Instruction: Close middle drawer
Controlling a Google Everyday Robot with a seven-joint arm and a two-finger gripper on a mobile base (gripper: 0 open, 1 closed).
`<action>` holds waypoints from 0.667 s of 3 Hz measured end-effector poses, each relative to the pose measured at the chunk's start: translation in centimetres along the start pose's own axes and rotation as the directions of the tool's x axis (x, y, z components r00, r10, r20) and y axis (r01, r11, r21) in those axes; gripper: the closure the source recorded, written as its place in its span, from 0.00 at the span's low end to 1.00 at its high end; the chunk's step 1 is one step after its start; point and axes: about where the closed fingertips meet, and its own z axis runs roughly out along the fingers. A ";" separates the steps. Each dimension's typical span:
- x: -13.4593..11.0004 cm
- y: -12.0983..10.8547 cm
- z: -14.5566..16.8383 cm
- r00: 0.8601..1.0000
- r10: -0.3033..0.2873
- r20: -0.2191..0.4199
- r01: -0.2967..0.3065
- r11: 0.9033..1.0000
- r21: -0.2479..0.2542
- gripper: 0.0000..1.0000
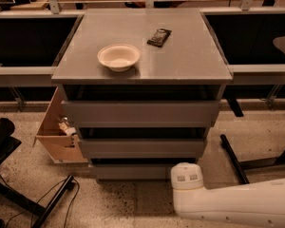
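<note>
On the cabinet top [180, 56], you see a smooth matt grey surface with a faint sheen, carrying a smooth cream bowl [118, 57] and a dark, shiny wrapper [159, 37] that looks like foil. The middle drawer [142, 147] shows you the same flat matt grey front as its neighbours, the box [54, 139] beside them is plain brown cardboard, and the floor [133, 203] is speckled, polished stone. Your arm [237, 205] wears a smooth white plastic shell with a satin finish; the gripper is hidden from you, and only the arm's capped joint [187, 177] shows, low in front of the cabinet.
</note>
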 end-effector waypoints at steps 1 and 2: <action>1.3 -2.2 -5.2 0.992 0.021 -0.128 -0.017 0.999 0.031 1.00; 3.0 -6.7 -9.3 0.958 0.108 -0.266 -0.071 0.987 0.143 1.00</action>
